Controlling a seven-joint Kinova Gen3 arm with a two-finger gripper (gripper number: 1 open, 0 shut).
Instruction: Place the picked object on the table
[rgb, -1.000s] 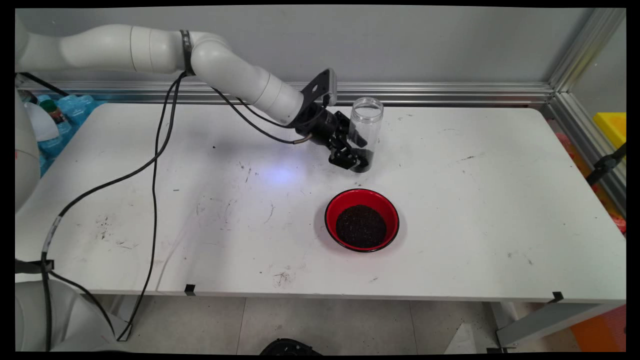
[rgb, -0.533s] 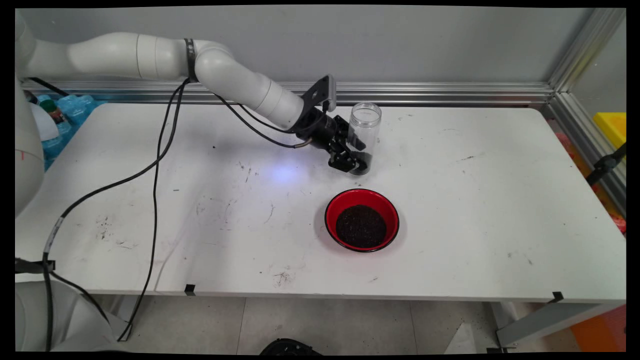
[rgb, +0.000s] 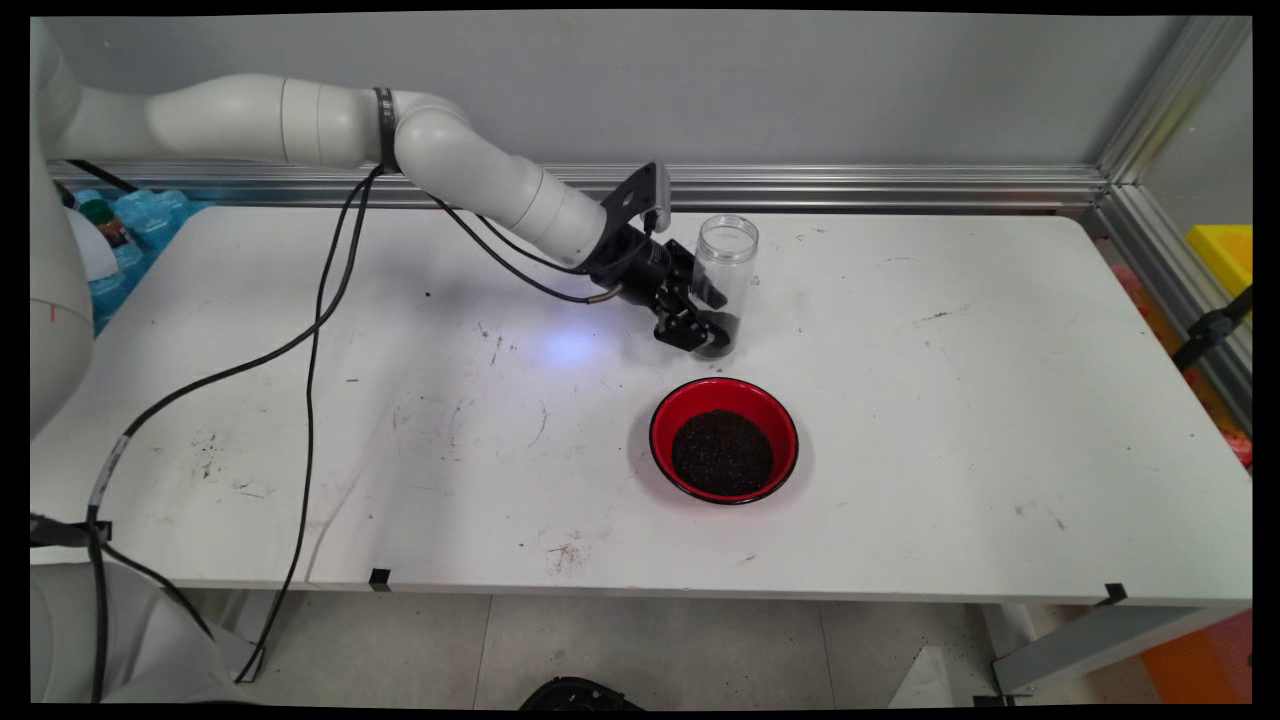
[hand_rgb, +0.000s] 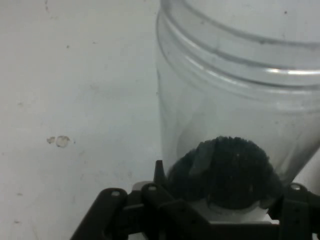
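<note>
Lower now than a second ago, our jaws (rgb: 712, 330) sit clamped on the clear jar's (rgb: 724, 275) base, dark grains inside, near the worktop's (rgb: 1000, 400) far edge; red bowl (rgb: 724, 440) lies nearer us.

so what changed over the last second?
The gripper, shut on the clear jar, has carried it down and slightly left, nearer the table. The jar stays upright with dark grains at its bottom. The red bowl of dark grains hasn't moved.

Clear jar (rgb: 727, 268) holding black granules (hand_rgb: 227, 172); red bowl (rgb: 675, 405), black-rimmed, at 6 o'clock; table (rgb: 950, 420) white, scuffed.
</note>
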